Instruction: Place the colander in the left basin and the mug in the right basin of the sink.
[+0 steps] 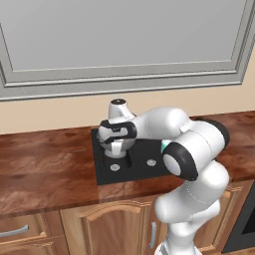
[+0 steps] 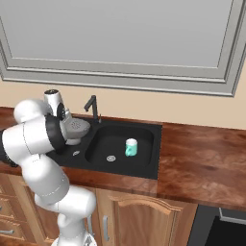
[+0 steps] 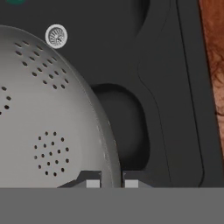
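Colander [image 2: 76, 128] hung over the left basin [image 2: 72, 153], not yet seated, its rim pinched between the narrow-set fingertips of the gripper [image 3: 112, 183], one inside the bowl and one outside. Grip sat on the thin edge only, so a slip or swing seemed the likeliest trouble, and a release from this height could tip the bowl against the divider or the faucet [image 2: 92, 108]. Further right, the mug [image 2: 131, 147] stood upright in the right basin [image 2: 120, 144] near its drain [image 2: 111, 158]. That half of the sink [image 2: 156, 153] looked done.
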